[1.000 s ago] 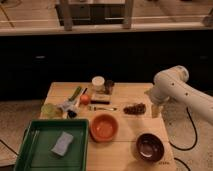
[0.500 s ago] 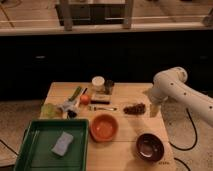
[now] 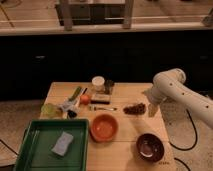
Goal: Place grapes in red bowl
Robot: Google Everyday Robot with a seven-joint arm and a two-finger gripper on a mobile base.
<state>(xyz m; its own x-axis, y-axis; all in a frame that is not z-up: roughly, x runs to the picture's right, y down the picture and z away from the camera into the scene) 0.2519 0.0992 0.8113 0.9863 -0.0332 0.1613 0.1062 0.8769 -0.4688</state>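
The grapes (image 3: 134,108), a small dark reddish-brown bunch, lie on the wooden table (image 3: 125,140) right of centre. The red bowl (image 3: 104,127), bright orange-red with nothing in it, sits in front of them and to their left. My white arm reaches in from the right and bends down over the table's right edge. My gripper (image 3: 151,109) hangs just right of the grapes, well above the tabletop, open and holding nothing.
A darker maroon bowl (image 3: 150,146) stands at the front right. A green tray (image 3: 30,145) holding a blue sponge (image 3: 62,143) fills the front left. An orange (image 3: 85,99), a white-lidded jar (image 3: 98,83) and small items crowd the back left. A dark counter runs behind.
My arm has shifted slightly left and lower, bringing the gripper down towards the grapes. The grapes and bowls have not moved.
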